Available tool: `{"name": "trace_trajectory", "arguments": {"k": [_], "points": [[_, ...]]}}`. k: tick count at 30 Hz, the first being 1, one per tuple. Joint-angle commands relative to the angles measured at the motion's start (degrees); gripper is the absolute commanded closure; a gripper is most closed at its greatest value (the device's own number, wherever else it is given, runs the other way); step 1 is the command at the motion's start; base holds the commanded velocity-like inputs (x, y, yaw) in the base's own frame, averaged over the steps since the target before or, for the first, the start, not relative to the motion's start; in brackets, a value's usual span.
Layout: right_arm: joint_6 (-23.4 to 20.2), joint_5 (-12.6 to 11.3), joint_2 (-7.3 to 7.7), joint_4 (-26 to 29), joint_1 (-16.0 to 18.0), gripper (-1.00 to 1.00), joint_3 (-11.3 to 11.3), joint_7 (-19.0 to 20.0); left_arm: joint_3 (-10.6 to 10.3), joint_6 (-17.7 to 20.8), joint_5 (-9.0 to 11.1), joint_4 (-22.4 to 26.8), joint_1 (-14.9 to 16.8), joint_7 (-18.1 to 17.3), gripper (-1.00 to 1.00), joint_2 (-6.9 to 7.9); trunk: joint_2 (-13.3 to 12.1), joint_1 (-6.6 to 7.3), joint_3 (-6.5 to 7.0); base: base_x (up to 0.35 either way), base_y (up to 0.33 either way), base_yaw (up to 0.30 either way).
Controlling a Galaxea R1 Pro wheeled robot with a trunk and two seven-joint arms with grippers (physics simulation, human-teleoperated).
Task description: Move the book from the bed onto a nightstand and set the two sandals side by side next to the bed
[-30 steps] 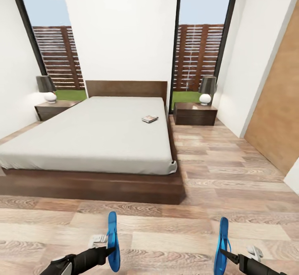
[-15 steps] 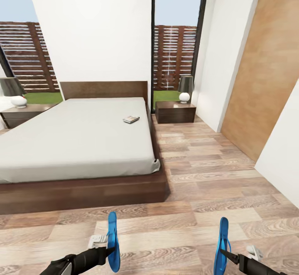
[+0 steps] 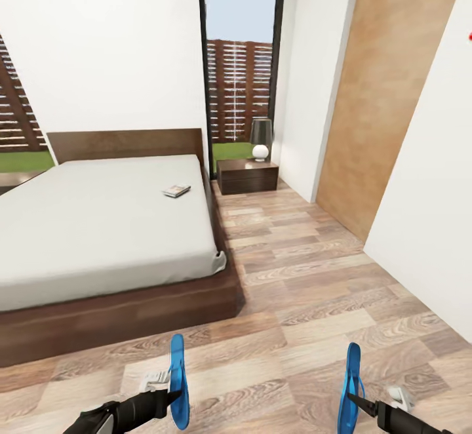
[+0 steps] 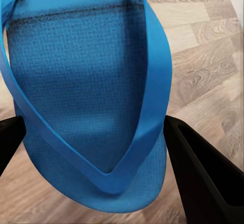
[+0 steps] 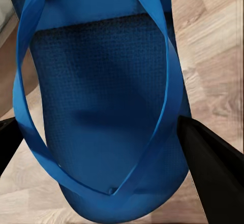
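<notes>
- Our left gripper [image 3: 172, 394] and right gripper [image 3: 351, 400] sit low, jaws each clamped on an edge-up blue sandal [image 3: 177, 381] [image 3: 351, 388].
- Bed [image 3: 98, 224] at 11 o'clock, book [image 3: 176, 191] on it; nightstand [image 3: 248, 176] at 12.

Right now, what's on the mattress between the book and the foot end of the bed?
Nothing. In the head view the mattress is bare from the book down to the foot corner of the bed; only plain pale sheet shows there.
</notes>
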State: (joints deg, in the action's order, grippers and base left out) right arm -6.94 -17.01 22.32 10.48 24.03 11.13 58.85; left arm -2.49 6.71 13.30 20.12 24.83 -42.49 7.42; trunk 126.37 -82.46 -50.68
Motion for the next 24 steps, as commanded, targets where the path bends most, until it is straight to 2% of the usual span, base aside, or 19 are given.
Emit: {"name": "trace_trajectory", "arguments": {"k": [1,4,7,10,13,14,19,22,24], "points": [[-0.6,-0.4,0.0,0.0,0.1,1.0,0.1,0.2,-0.2,0.5,0.6,0.1,0.0,-0.1,1.0,0.05,0.0,0.01,-0.05,0.0,0.0,-0.3],[-0.6,-0.4,0.0,0.0,0.1,1.0,0.1,0.2,-0.2,0.4,0.6,0.1,0.0,-0.1,1.0,0.05,0.0,0.01,-0.05,0.0,0.0,-0.3],[-0.6,-0.4,0.0,0.0,0.1,1.0,0.1,0.2,-0.2,-1.6,0.5,-0.8,0.0,0.0,1.0,-0.17,0.0,0.01,-0.05,0.0,0.0,-0.3],[-0.6,-0.4,0.0,0.0,0.1,1.0,0.1,0.2,-0.3,-9.5,0.4,-5.1,0.0,2.6,1.0,-0.82,0.0,0.01,-0.05,0.0,0.0,-0.3],[-0.6,-0.4,0.0,0.0,0.1,1.0,0.1,0.2,-0.4,-19.0,0.3,-12.6,0.0,10.6,1.0,-1.1,0.0,0.01,-0.05,0.0,0.0,-0.3],[-0.6,-0.4,0.0,0.0,0.1,1.0,0.1,0.2,-0.4,-20.3,0.3,-14.3,0.0,11.8,1.0,-1.13,0.0,0.01,-0.05,0.0,0.0,-0.3],[-0.6,-0.4,-0.17,-0.1,0.1,1.0,0.1,0.1,-0.4,-22.4,0.2,-17.4,0.0,13.8,1.0,-1.31,0.0,0.01,-0.05,0.0,0.0,-0.299],[-0.6,-0.4,-0.91,-0.2,0.1,1.0,0.2,0.2,-0.4,-22.5,0.2,-18.0,0.0,13.9,1.0,-1.99,0.0,0.01,-0.05,0.0,0.0,-0.297],[-0.6,-0.4,-1.39,-2.4,0.1,1.0,0.2,0.1,-0.4,-22.6,0.2,-18.5,0.0,14.0,1.0,-2.45,0.0,0.01,-0.05,0.0,0.0,-0.287]]}}
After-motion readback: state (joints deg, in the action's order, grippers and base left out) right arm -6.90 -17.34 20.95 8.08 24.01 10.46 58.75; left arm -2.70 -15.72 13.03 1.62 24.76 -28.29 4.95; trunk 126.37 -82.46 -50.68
